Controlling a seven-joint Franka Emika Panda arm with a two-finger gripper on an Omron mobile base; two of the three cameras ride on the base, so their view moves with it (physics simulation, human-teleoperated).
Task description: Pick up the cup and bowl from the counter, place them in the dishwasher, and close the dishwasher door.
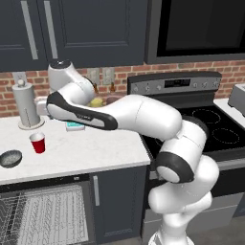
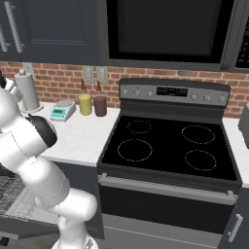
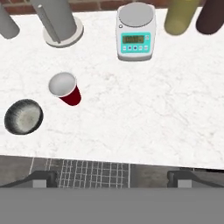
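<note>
The red cup (image 1: 38,142) stands upright on the white counter (image 1: 95,148), with the dark grey bowl (image 1: 10,158) just to its left near the front edge. From above, the hand view shows the cup (image 3: 65,87) tilted by perspective and the bowl (image 3: 23,116) beside it on the counter (image 3: 153,109). My gripper (image 3: 113,179) hovers high over the counter's front edge, open and empty, well clear of both. Below the counter the dishwasher (image 1: 43,215) stands open with its wire rack (image 3: 94,173) showing. The dishwasher door is partly in view.
At the back of the counter stand a paper towel holder (image 1: 26,107), a white-and-teal scale (image 3: 136,33), a yellow bottle (image 2: 85,104) and a maroon bottle (image 2: 100,105). The black stove (image 2: 165,143) lies to the right. My arm (image 1: 134,115) spans the counter.
</note>
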